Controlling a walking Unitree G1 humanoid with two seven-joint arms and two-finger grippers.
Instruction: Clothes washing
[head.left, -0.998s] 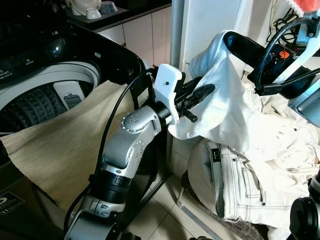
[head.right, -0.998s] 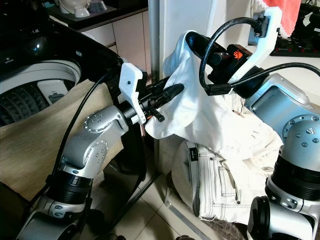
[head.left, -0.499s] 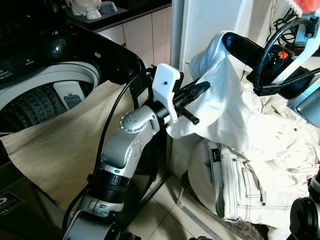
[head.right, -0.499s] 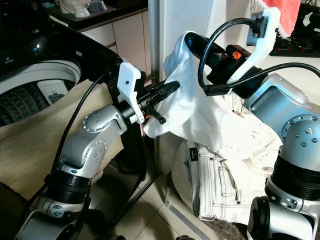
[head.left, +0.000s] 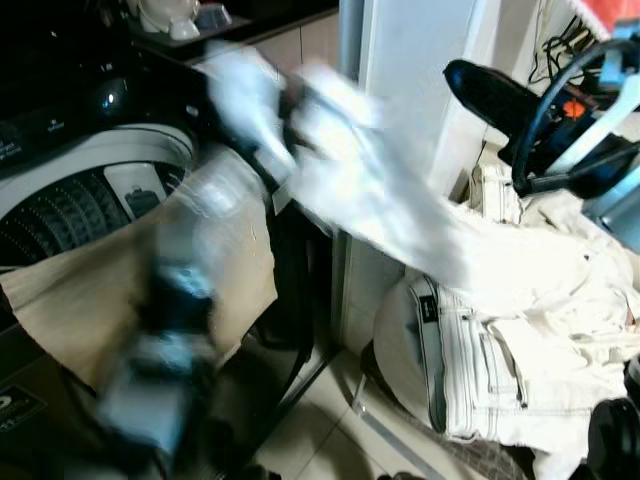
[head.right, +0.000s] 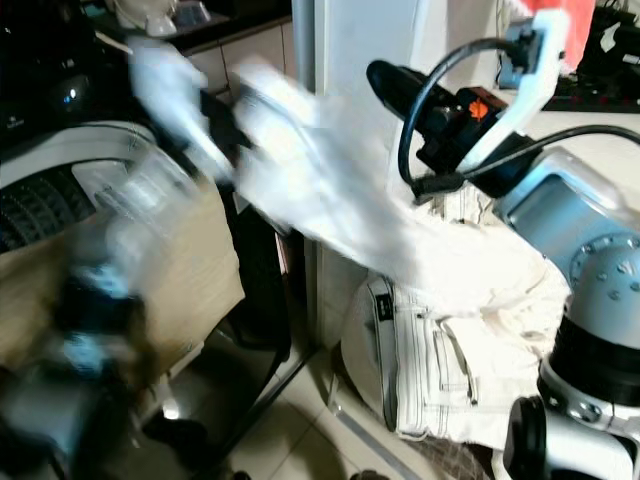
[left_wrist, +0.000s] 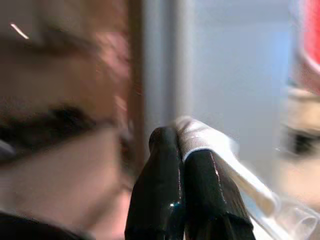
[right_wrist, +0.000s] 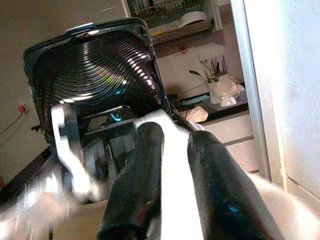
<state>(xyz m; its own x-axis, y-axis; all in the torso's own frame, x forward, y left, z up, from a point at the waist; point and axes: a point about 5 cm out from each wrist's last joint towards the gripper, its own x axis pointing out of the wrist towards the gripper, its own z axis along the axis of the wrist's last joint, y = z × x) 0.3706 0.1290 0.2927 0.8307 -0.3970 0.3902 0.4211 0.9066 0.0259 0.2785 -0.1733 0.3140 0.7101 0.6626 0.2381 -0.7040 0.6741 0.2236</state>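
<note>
Pile of pale clothes (head.left: 500, 370) on low seat, unloaded. Left gripper (left_wrist: 180, 145) clamped on white garment (head.left: 400, 215), blurred beside washer drum (head.left: 80, 200). Right gripper (right_wrist: 172, 145) fingers apart, nothing between. Beige cloth (head.left: 120, 290) over rim; loading barely begun.

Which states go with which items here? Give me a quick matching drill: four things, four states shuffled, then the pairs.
Things:
1. left gripper
2. thin white cloth garment
3. beige ribbed fabric sheet
4. cream stitched denim jeans

States:
A. draped over the black top-loading washing machine's rim
B. heaped low beside the machine
C. fingers shut on white cloth
D. stretched in the air toward the machine

Pairs: 1-C, 2-D, 3-A, 4-B
</note>
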